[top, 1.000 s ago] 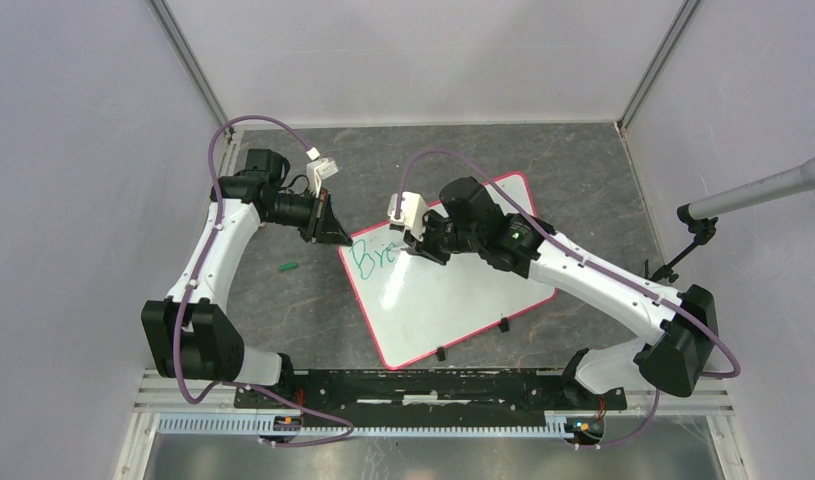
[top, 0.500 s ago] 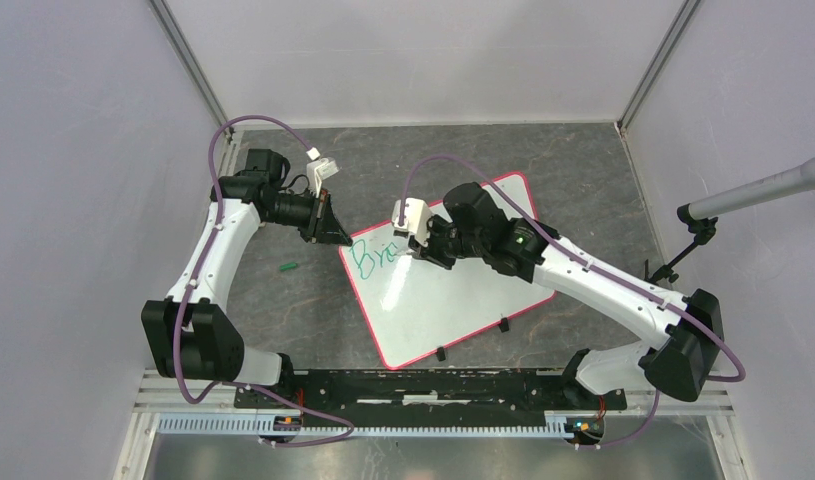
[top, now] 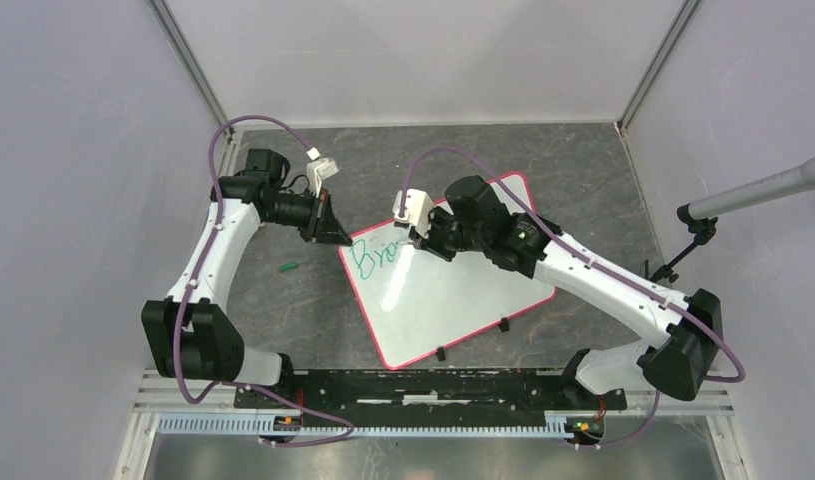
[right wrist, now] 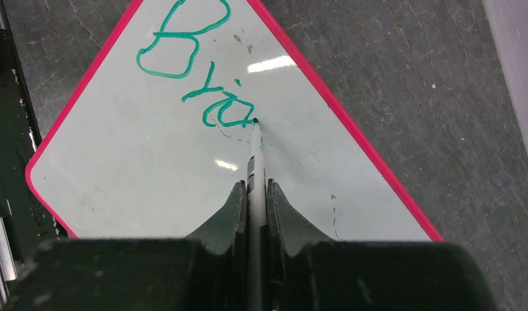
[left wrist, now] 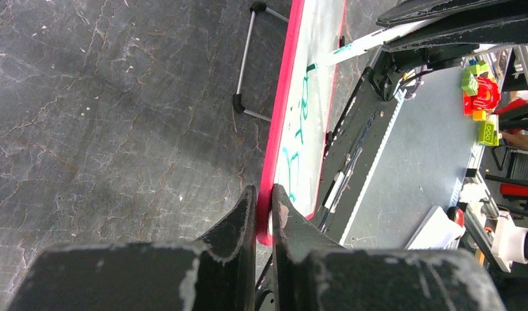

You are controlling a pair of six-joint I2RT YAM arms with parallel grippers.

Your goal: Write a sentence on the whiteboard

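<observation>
The dark, veined table (top: 283, 310) fills the middle of the top view between pale walls. The whiteboard (top: 453, 295) stands raised above it at centre frame, turned at an angle so that one rounded corner points to the left and its red-pink rim shows all round.

The right arm (top: 603, 285) reaches in from the lower right across the board; the left arm (top: 213, 260) rises along the left side and bends in toward the board's left corner.

The left gripper (left wrist: 263, 194) sits at that corner, its jaws drawn narrow and pinching the red rim between them. The right gripper (right wrist: 253, 188) hangs over the upper left part of the board, jaws narrow and clamped on a white marker (right wrist: 256, 155). The marker points away from the wrist, and its dark tip touches the board at the end of the last green stroke.

The sentence (top: 373, 256) is only begun; in green, near the board's left corner, stand "Bri" and one half-formed letter after them. A small green piece (top: 289, 266) lies on the table left of the board, apart from it; I cannot tell what it is.
</observation>
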